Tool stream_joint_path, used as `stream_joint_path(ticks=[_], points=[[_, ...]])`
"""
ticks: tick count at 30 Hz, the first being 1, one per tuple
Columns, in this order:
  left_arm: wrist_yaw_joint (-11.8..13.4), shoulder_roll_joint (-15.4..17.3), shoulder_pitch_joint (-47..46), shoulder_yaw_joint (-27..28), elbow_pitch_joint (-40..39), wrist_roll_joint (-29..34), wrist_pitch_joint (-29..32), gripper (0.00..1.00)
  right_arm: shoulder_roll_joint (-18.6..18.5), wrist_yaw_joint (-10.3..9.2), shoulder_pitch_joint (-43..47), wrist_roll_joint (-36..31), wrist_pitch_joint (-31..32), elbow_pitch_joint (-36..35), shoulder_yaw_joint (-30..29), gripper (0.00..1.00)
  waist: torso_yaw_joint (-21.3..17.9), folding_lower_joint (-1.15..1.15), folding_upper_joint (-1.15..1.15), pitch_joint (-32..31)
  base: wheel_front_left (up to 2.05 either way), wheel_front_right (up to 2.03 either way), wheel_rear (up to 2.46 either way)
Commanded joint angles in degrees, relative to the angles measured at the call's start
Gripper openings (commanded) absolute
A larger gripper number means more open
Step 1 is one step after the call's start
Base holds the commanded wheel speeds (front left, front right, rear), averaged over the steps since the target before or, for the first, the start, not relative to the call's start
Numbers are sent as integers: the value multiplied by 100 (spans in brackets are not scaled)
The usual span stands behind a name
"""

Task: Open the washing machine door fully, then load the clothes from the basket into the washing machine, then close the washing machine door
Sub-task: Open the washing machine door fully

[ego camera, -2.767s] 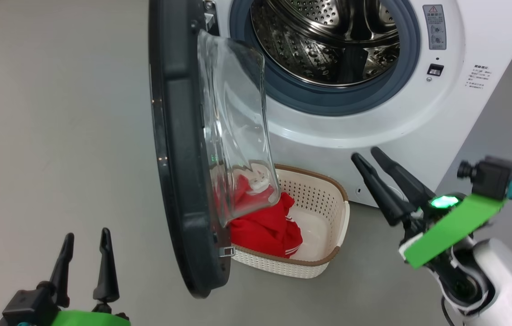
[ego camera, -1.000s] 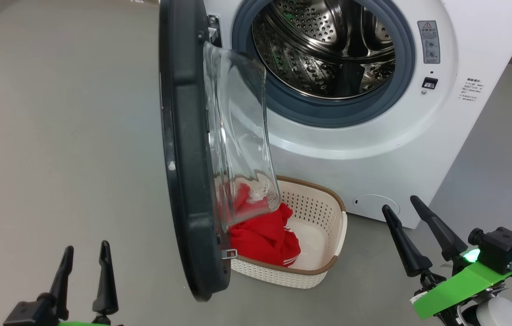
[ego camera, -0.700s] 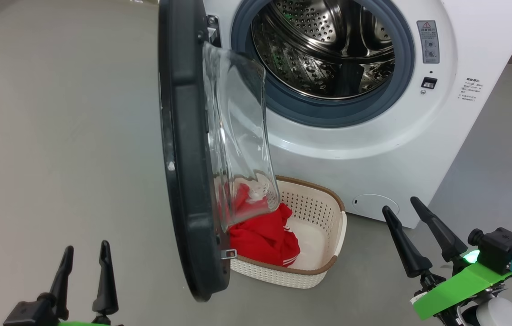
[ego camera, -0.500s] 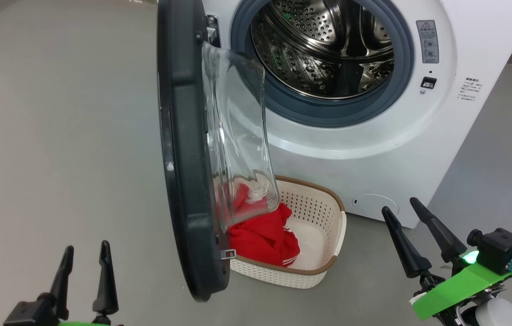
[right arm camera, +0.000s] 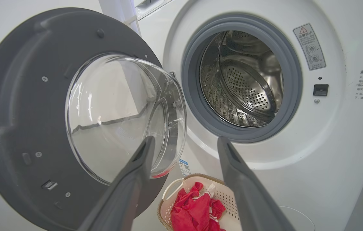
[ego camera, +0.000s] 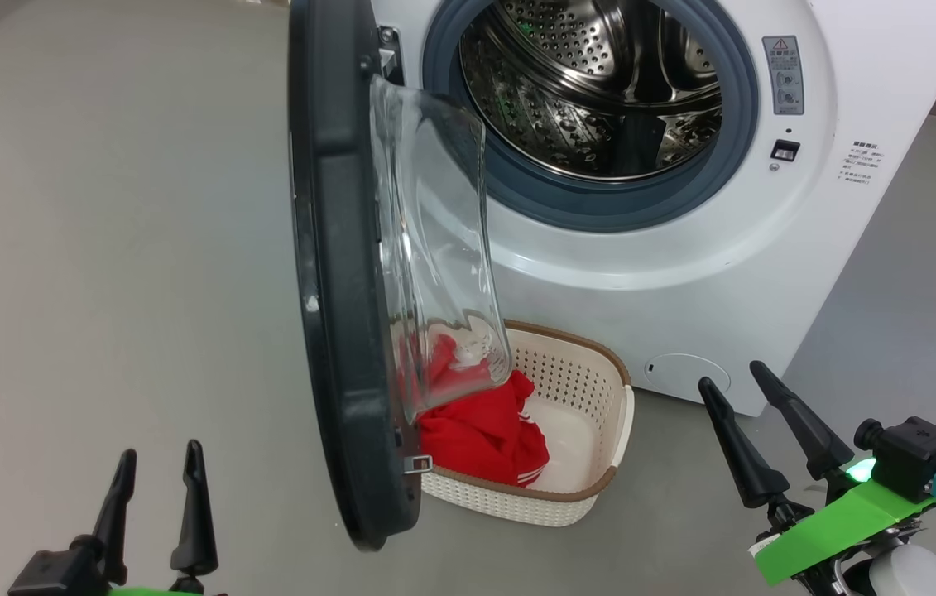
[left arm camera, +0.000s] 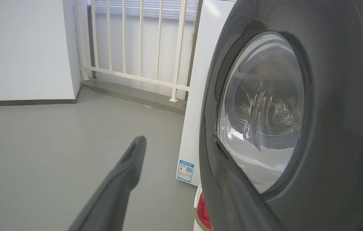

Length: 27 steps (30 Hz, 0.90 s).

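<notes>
The white washing machine (ego camera: 683, 273) stands ahead with its steel drum (ego camera: 600, 83) exposed. Its black door (ego camera: 335, 281) with the clear glass bowl (ego camera: 434, 248) hangs open, edge-on toward me, partly over the basket. The cream basket (ego camera: 592, 397) sits on the floor against the machine's front, with red clothes (ego camera: 484, 430) bunched in its left half. My left gripper (ego camera: 155, 454) is open at the lower left, left of the door. My right gripper (ego camera: 728, 372) is open at the lower right, right of the basket. The right wrist view looks at the door (right arm camera: 17, 128), drum (right arm camera: 242, 83) and clothes (right arm camera: 197, 208).
Grey floor (ego camera: 103, 248) spreads wide to the left of the door. A white railing (left arm camera: 136, 48) and a wall (left arm camera: 21, 48) stand behind the machine in the left wrist view. A round filter cap (ego camera: 683, 372) sits low on the machine's front.
Over the last second nothing has visibly moved. Before that, my right gripper dropped lower and to the right, away from the machine's front, as the head view shifted.
</notes>
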Motion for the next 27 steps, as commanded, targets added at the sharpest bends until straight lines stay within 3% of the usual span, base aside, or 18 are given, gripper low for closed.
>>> stream_joint_path(ticks=[1,7,9,10,11,12,14,27], points=[[-60,95,-152,177,-123,60,-47,100,-49,9,-62,-50,-69,-122,71,100,2,0,0,5,0,0,0],[-57,95,-162,187,-150,22,-47,100,-52,9,-73,-54,-69,-123,79,100,-9,0,0,19,0,0,0],[-49,95,-152,181,-167,13,-47,95,-53,9,-75,-55,-69,-117,81,100,-14,0,0,21,0,0,0],[-45,95,-148,180,-177,5,-47,85,-54,9,-77,-55,-69,-116,78,100,-17,0,0,26,0,0,0],[-41,95,-147,178,-185,-2,-47,49,-55,9,-79,-55,-69,-116,72,100,-20,0,0,31,0,0,0],[-38,95,-148,175,-192,-13,-47,38,-56,9,-81,-55,-69,-115,64,100,-21,0,0,36,0,0,0],[-32,95,-158,174,-204,-32,-47,0,-56,9,-85,-56,-69,-115,53,100,-25,0,0,43,0,0,0],[-19,95,-276,194,-620,72,-47,0,-24,9,-99,-52,-69,-106,44,100,-78,0,0,37,0,0,0]])
